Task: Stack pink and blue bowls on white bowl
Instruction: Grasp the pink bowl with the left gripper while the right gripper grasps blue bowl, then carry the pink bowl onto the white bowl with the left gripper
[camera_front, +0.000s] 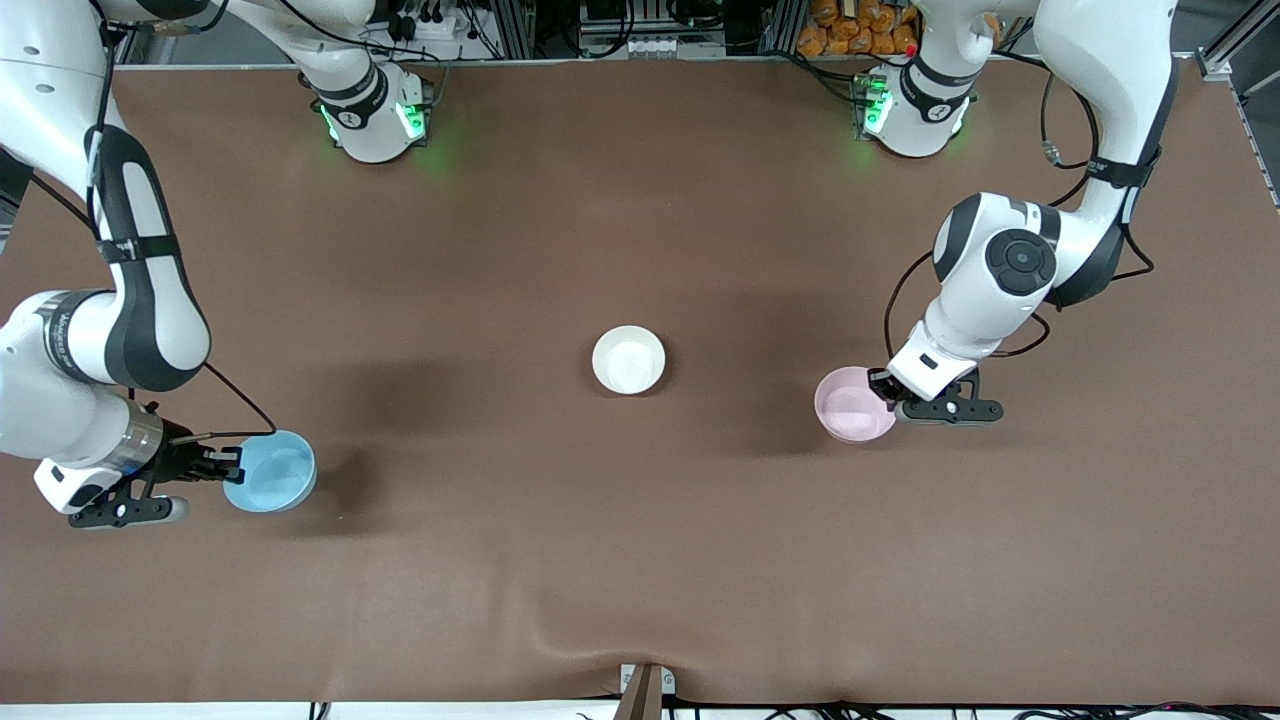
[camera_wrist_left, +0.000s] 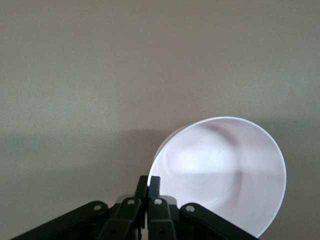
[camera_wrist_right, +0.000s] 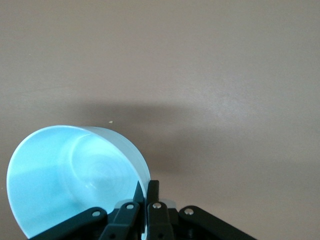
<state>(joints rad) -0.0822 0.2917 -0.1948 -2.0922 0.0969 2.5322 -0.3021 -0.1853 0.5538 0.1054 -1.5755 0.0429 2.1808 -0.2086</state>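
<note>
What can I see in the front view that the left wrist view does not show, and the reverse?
Only the front view shows the white bowl at the table's middle, the blue bowl pinched at its rim by the right gripper, and both arms. Only the left wrist view shows up close that the left gripper has its fingers shut on the rim. Both show the pink bowl held by the left gripper over the brown table.
</note>
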